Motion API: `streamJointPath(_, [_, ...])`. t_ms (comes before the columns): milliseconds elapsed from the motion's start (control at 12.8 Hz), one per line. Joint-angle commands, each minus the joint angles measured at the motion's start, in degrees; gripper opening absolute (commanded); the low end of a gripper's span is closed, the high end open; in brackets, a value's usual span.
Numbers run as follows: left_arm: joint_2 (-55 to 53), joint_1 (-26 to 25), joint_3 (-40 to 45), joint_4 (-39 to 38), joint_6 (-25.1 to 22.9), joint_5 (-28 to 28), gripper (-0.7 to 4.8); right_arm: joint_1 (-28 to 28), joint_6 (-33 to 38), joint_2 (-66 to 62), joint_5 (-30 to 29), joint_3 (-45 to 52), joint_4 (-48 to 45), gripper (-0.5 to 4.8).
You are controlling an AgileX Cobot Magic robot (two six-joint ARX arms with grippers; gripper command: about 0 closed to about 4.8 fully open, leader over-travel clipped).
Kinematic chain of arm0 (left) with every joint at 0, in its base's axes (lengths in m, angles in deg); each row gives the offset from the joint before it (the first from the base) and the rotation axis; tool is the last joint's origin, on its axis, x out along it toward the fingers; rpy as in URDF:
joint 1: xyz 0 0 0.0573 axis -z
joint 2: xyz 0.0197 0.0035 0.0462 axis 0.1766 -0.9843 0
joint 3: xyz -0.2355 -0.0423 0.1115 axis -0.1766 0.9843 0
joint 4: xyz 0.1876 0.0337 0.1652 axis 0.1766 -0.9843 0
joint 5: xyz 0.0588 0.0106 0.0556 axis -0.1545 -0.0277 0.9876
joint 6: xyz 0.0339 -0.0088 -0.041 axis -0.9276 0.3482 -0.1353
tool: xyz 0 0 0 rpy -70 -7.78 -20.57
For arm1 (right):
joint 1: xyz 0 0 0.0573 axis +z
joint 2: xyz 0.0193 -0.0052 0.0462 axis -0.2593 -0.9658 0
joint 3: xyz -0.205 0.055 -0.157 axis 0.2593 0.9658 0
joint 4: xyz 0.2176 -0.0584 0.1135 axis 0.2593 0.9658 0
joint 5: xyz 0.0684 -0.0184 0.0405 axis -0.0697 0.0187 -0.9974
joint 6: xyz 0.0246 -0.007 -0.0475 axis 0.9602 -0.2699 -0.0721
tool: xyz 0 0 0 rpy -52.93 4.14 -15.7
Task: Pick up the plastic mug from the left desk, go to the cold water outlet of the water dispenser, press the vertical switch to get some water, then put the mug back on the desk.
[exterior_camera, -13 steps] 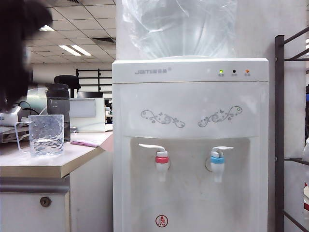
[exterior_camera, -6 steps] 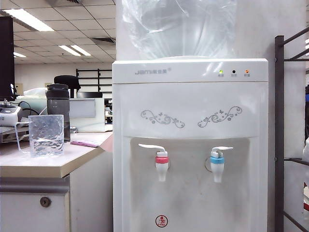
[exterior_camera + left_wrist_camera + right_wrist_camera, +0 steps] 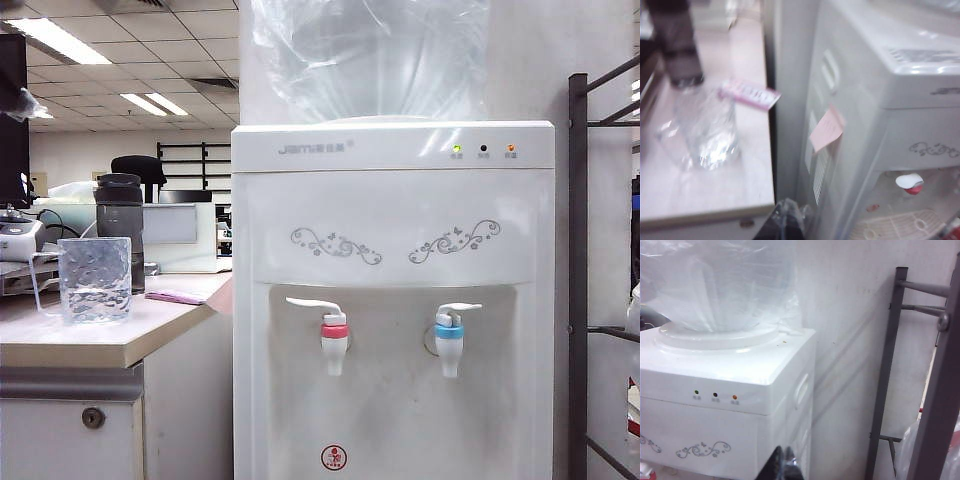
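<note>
Found the plastic mug (image 3: 707, 130) upright on the left desk (image 3: 705, 195), just beside the grey bottle (image 3: 120, 225). Judged it ahead of and below the left end effector (image 3: 785, 220), clenched, empty, and the nearer one. Judged the right end effector (image 3: 782, 465) clenched, aimed at the water dispenser (image 3: 740, 385).

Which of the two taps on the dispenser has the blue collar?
The tap on the right in the exterior view; the other tap to its left wears a red collar.
</note>
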Motion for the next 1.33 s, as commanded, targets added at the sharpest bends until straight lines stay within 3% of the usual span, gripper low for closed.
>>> streamJointPath(78, [3.8,-2.4,5.9,6.9,-3.1,-5.1,-0.06,0.0,0.2,0.1,0.1,-0.2,-0.7,0.00])
streamJointPath(235, [11.4,-9.0,11.1,6.8,-2.4,-10.7,-0.06,-0.1,0.2,0.1,0.1,-0.2,-0.5,0.00])
streamJointPath(313, [20.3,-16.5,14.2,5.6,1.8,-11.8,-0.06,0.0,0.2,0.1,0.1,-0.2,-0.2,0.00])
streamJointPath(470, [27.1,-22.1,17.1,1.2,1.9,-11.9,-0.06,0.0,0.2,0.1,0.1,-0.2,0.2,0.00])
streamJointPath(626, [31.2,-28.7,20.8,-1.9,4.4,-15.6,-0.06,0.0,0.2,0.1,0.1,-0.2,0.5,0.00])
streamJointPath(704, [31.2,-28.2,20.8,-2.6,-3.4,-14.3,-0.06,0.0,0.2,0.1,0.1,-0.2,0.5,0.00])
streamJointPath(1331, [31.2,-28.3,20.8,-2.6,-3.3,-14.0,-0.06,0.0,0.1,0.1,0.1,-0.2,0.5,0.00])
